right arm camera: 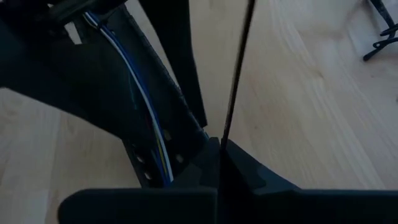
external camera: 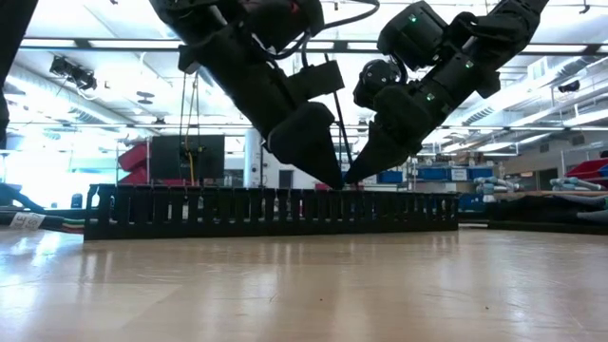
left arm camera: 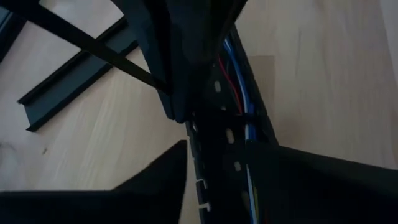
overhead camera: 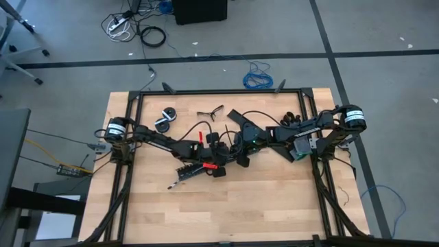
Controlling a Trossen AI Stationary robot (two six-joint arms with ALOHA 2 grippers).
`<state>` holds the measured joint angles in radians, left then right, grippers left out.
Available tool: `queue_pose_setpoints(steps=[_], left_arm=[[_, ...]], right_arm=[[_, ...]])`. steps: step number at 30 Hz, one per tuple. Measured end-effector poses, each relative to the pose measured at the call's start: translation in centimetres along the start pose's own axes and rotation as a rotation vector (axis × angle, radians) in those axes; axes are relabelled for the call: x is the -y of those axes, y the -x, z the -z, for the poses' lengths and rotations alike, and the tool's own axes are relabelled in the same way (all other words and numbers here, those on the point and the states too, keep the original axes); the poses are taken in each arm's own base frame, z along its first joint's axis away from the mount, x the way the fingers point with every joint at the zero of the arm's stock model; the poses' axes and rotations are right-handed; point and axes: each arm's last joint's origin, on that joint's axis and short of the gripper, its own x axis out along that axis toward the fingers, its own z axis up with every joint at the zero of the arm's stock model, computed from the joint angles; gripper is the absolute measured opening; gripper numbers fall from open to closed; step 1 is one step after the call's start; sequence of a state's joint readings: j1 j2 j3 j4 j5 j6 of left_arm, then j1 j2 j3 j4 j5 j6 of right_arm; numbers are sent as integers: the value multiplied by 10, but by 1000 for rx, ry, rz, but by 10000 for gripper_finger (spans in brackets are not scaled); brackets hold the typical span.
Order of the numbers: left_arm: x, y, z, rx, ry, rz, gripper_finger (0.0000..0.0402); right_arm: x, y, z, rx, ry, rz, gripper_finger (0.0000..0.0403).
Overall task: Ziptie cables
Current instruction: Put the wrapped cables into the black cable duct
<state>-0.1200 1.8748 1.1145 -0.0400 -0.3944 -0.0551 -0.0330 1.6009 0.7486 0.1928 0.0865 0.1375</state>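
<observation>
Cables (left arm camera: 239,93), thin blue, red and pale wires, lie along a black slotted plastic channel (left arm camera: 211,134) near the middle of the light wooden table (overhead camera: 226,206), and both my grippers meet just over that channel. On the left side, my left gripper (overhead camera: 218,152) hangs over the channel; its dark fingers (left arm camera: 180,68) stand partly apart, and I cannot say for sure that they hold anything, while a thin black plastic ziptie (left arm camera: 87,43) runs slanted up to my right gripper's fingertips and seems to end there. A separate black plastic cover strip (left arm camera: 74,81) lies flat on the wood beside it. On the right side, my right gripper (overhead camera: 241,156) is closed, and in its wrist view a needle-thin black strip (right arm camera: 236,68) rises from between its fingertips, so I judge it pinches this strip. I think the wires are light and soft and will spread if pushed, so they should be gathered where they lie close together inside the channel. The ziptie is springy and smooth, and it can slip or twist; I would take it near the tip, flat between the pads, for threading.
</observation>
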Motion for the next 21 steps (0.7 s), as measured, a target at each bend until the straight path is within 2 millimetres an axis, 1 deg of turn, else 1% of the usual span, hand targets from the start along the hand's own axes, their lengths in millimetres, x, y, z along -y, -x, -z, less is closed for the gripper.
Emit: queue_pose_setpoints(steps=[2,5,8,11,14,16,21], left_arm=[[0,-1,1,-4,-2,0,183],[1,-5,4,-13,-6,-27,206],[3,-11,7,-19,-9,-47,217],[3,-13,6,1,-1,-49,217],[3,-13,4,17,6,-50,209],[3,-13,5,14,6,-50,196],[4,-15,8,-9,-4,-49,141]], right_arm=[[0,0,0,0,0,0,0],[-1,0,0,6,-1,-4,0],[-4,0,-2,21,2,-12,0],[-5,0,-2,27,3,-18,0],[-5,0,-2,30,3,-18,0],[-5,0,-3,33,-3,-18,0],[-5,0,-3,42,-11,-20,0]])
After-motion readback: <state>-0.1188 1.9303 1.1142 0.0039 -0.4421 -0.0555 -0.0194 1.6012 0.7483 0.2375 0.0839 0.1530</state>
